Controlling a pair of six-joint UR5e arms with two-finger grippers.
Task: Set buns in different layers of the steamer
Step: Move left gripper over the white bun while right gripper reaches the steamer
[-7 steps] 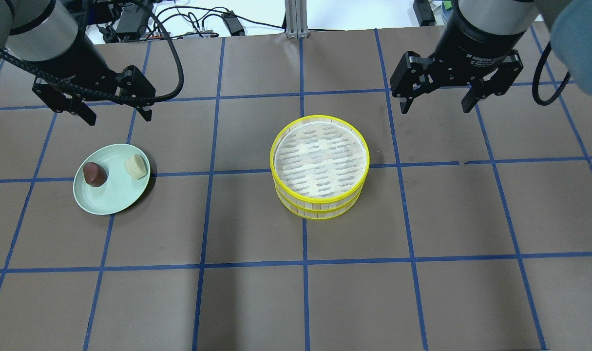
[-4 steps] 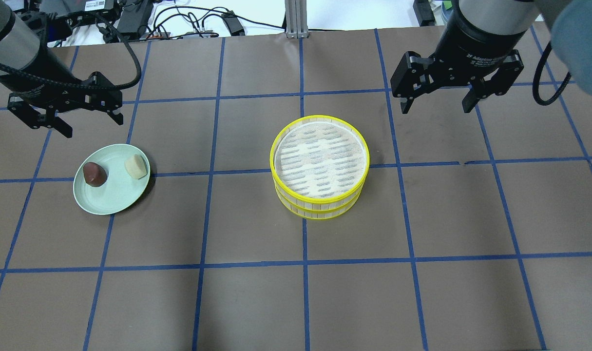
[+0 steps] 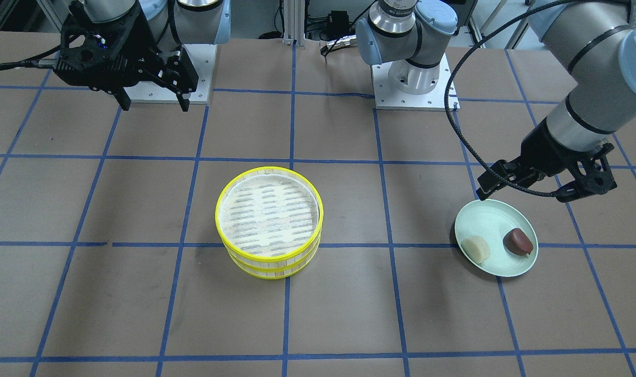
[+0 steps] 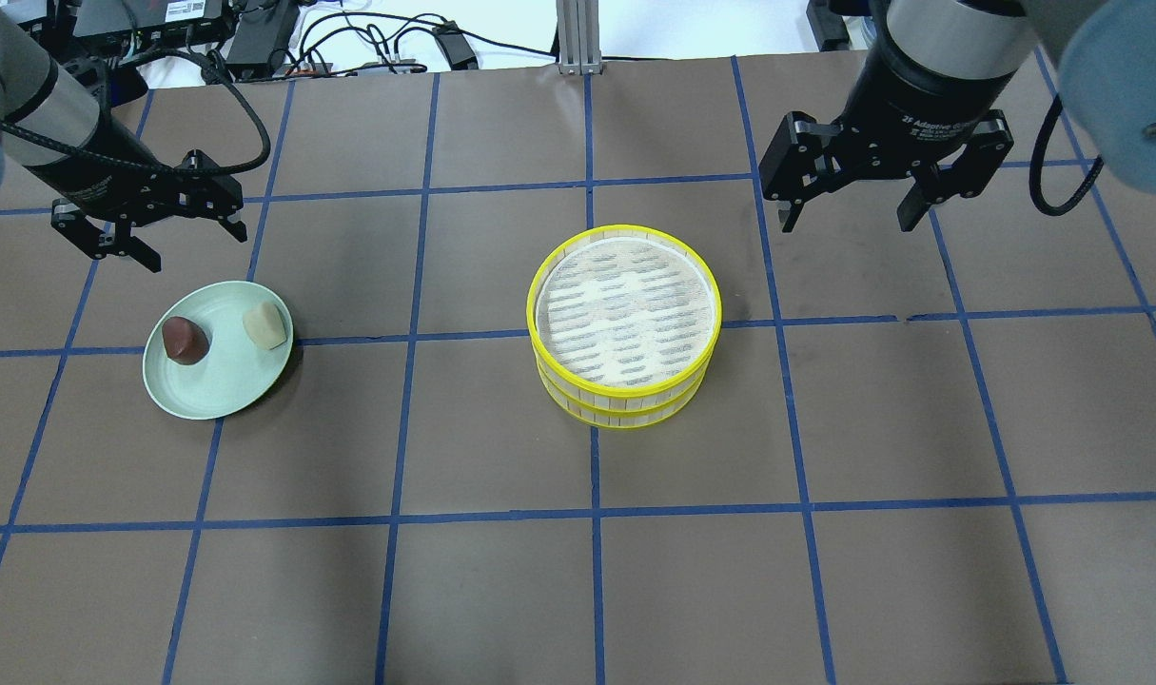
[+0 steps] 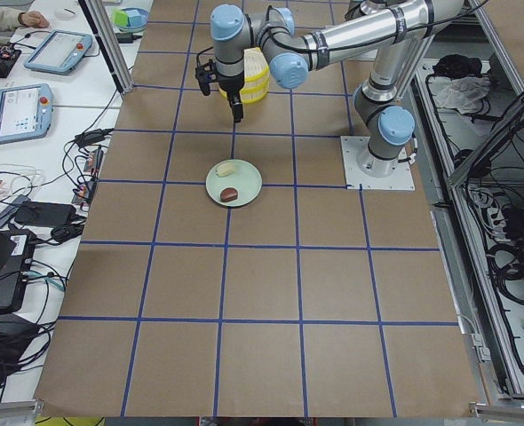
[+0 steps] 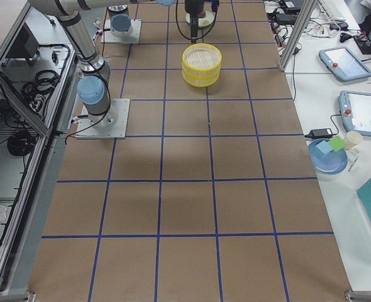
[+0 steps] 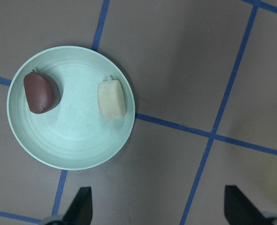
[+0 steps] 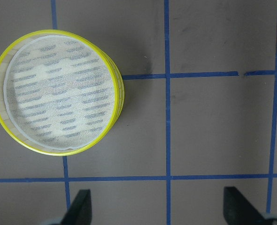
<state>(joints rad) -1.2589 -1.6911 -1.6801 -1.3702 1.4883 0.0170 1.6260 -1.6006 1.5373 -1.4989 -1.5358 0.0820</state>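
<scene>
Hovering by the far edge of the pale green plate (image 4: 218,392), the left end effector (image 4: 194,244) is being held open and empty. A brown bun (image 4: 186,340) and a pale bun (image 4: 264,324) are lying on that plate. The layers of steamer (image 4: 616,407) are sitting stacked at the middle of the worktop (image 4: 578,580); the right end effector (image 4: 846,225), also open, is hanging far-right of them.

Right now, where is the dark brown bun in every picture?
Front-facing: the dark reddish-brown bun lies lower right, on the pale green round plate.
Overhead: bun at middle left, on the plate's left half.
Exterior left: bun upper middle, on the plate's near side.
Exterior right: cannot make it out.
Left wrist: bun upper left.
Right wrist: not in it.
Shared landmark: the plate, holding a cream bun too.
</scene>
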